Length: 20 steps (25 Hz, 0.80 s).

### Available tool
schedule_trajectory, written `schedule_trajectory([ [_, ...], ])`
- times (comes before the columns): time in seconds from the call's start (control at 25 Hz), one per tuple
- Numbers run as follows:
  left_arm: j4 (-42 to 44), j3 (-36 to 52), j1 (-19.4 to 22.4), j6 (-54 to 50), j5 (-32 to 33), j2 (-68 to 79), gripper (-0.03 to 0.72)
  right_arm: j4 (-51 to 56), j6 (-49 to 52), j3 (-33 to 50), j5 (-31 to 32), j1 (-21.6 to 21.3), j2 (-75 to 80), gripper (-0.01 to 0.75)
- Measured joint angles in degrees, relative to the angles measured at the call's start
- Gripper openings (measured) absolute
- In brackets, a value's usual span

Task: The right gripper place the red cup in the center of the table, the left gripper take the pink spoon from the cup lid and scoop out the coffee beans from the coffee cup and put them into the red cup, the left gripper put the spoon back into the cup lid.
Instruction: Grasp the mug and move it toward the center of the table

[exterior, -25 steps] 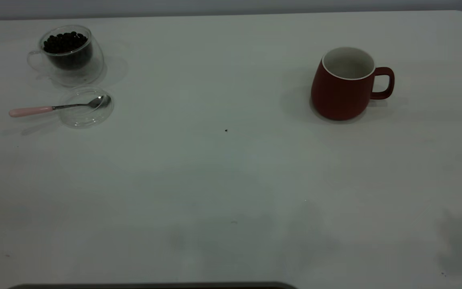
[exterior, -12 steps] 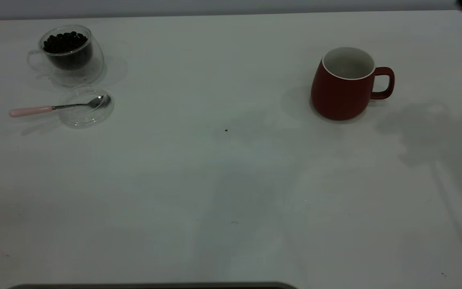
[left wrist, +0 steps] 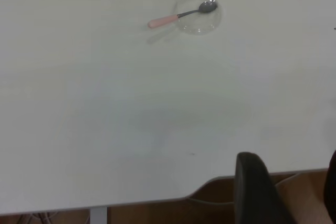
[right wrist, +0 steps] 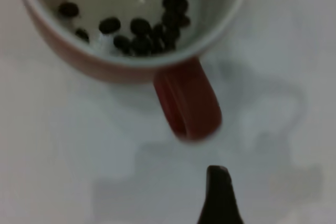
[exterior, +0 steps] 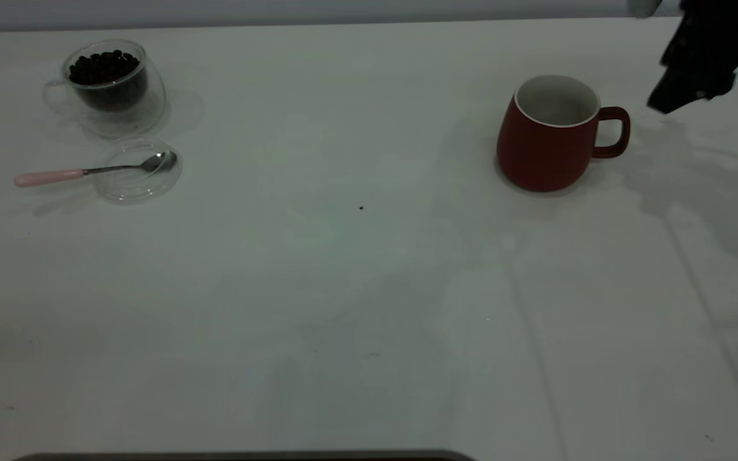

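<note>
The red cup point(exterior: 548, 137) stands upright on the right half of the table point(exterior: 369, 288), handle toward the right edge. In the right wrist view the red cup point(right wrist: 131, 19) holds several coffee beans point(right wrist: 152, 24). My right gripper point(exterior: 692, 70) hangs above the table's far right corner, just beyond the handle point(right wrist: 186, 103) and apart from it. At the far left the coffee cup point(exterior: 109, 83) is full of beans. In front of it lies the cup lid point(exterior: 138, 173), with the pink spoon point(exterior: 49, 177) resting bowl-down in it. My left gripper point(left wrist: 294, 182) is open and empty, back past the table's edge.
A tiny dark speck point(exterior: 361, 207) lies near the table's middle. The right arm's shadow point(exterior: 696, 186) falls on the tabletop right of the red cup. A dark rounded edge point(exterior: 241, 456) shows at the table's near side.
My right gripper has come into the exterior view from the upper right corner and moved down toward the red cup's handle. Its shadow has swept across the table. The cups, lid and spoon are unmoved.
</note>
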Motion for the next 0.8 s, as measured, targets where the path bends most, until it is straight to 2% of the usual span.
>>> schedule_trajectory([
  [0.44,0.0,0.0,0.0,0.0,0.0,0.0,0.380,16.8,-16.8,-1.9,1.5,1.2,7.1,0.583],
  [0.6,0.0,0.0,0.0,0.0,0.0,0.0,0.380,25.1,-23.2,-1.9,1.5,3.4,7.2,0.583],
  [0.8,0.0,0.0,0.0,0.0,0.0,0.0,0.380,36.1,-31.2,-1.9,1.5,8.1,7.2,0.583],
])
